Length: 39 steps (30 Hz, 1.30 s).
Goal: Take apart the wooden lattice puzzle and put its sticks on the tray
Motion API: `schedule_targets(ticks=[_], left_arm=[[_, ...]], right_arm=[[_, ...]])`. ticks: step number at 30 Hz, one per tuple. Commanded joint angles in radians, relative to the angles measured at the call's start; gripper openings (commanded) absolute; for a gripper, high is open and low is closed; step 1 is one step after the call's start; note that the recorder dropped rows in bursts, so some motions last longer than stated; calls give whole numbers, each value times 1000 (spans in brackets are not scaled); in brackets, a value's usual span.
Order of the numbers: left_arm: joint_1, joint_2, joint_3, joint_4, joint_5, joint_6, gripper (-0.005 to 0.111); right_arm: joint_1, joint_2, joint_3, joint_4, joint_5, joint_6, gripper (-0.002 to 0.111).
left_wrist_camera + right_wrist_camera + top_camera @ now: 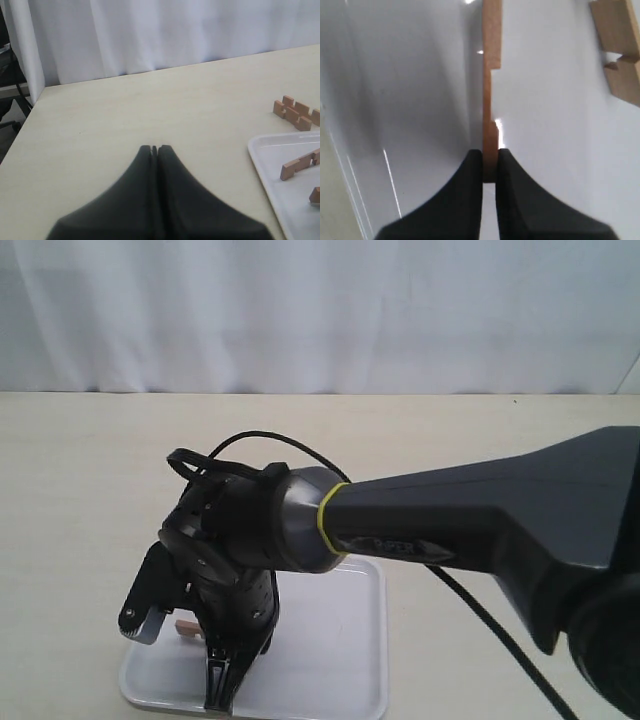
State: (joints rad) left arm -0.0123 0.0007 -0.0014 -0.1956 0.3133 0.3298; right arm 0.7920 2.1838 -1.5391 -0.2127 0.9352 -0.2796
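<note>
Stick (490,90) pinched by right tool (489,155) over tray (405,100); left tool (154,148) pressed together; arm lettering (400,547) blurred.

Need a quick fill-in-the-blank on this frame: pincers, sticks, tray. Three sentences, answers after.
1. The right pincer is shut on a stick over the white ___.
2. The left pincer is shut and holds ___.
3. In the left wrist view, the remaining puzzle sits on the ___, outside the tray.
Missing words: tray; nothing; table.
</note>
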Motion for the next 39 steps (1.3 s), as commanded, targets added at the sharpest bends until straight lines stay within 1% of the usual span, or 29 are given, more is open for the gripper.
schedule_targets(ticks=[1, 3, 4, 11, 14, 19, 25, 30, 34, 39], left_arm=[[0, -1, 1, 1, -9, -8, 0], [0, -1, 1, 1, -9, -8, 0], [0, -1, 1, 1, -9, -8, 0], [0, -1, 1, 1, -9, -8, 0], [0, -1, 1, 1, -9, -8, 0], [0, -1, 1, 1, -9, -8, 0], [0, -1, 1, 1, -9, -8, 0], [0, -1, 1, 1, -9, -8, 0], [0, -1, 1, 1, -9, -8, 0], [0, -1, 1, 1, -9, -8, 0]], right_arm=[[1, 2, -8, -9, 1, 3, 5], [1, 2, -8, -9, 1, 3, 9], [1, 2, -8, -9, 1, 3, 13], [1, -1, -10, -13, -31, 3, 44], [1, -17, -34, -10, 4, 10, 51], [1, -74, -77, 24, 99, 10, 52], [-7, -155, -77, 26, 140, 27, 52], [-45, -177, -77, 42, 120, 102, 52], [-60, -177, -70, 36, 61, 139, 52], [-151, -177, -70, 37, -40, 314, 52]])
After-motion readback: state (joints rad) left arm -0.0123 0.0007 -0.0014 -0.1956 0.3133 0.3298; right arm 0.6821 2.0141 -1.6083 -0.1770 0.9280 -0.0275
